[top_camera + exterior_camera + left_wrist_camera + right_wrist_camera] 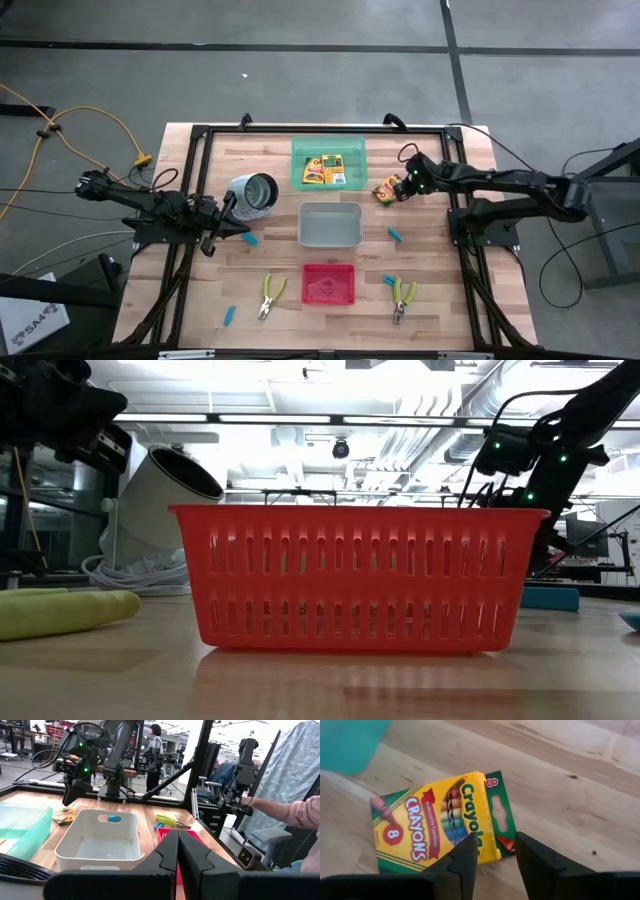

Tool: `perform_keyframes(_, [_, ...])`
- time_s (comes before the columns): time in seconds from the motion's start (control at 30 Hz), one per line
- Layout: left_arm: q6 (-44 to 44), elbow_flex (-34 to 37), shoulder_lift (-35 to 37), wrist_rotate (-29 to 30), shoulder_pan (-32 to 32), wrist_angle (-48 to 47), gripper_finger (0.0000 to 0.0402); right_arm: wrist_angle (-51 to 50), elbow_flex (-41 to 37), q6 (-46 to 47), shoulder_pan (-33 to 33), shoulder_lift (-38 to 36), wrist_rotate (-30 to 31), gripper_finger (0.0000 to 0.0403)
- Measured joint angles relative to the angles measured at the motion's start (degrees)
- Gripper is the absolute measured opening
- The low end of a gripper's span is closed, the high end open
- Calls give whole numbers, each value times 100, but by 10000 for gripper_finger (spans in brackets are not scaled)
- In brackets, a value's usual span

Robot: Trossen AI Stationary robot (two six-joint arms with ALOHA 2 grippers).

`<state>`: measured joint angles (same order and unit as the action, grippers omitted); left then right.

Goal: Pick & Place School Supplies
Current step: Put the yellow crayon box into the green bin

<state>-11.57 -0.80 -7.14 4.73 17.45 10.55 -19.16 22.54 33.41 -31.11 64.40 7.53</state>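
A yellow-and-green crayon box (437, 822) lies flat on the wooden table (440, 300), just right of the green tray (300, 150). My right gripper (495, 855) hangs slanted down over the box's near end, open, one finger to either side of its corner; in the left wrist view it (70, 797) stands a little above the box (64, 815). Two more crayon boxes (328, 168) lie in the green tray. Light-blue pieces (396, 234) and two pliers (402, 298) lie on the table. My left gripper (177, 857) waits shut at the table's left, pointing level.
A grey tray (330, 208) stands mid-table and a red tray (329, 268) near the front edge. A white cylinder (252, 195) lies left of the grey tray, beside my left arm. A black frame (200, 135) rims the table. A person's sleeve (300, 812) shows beyond it.
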Motion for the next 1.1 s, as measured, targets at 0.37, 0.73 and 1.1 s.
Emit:
perform_keyframes(0.37, [0,0,0,0,-2,1,1,195,5,307,-2,468,-528,131])
perform_keyframes(0.73, [0,0,0,0,0,2,1,184,5,726,510,477,-1303,129])
perform_keyframes(1.1, [-2,0,0,0,-1,0,1,121,5,1158,956,477,-1328,123])
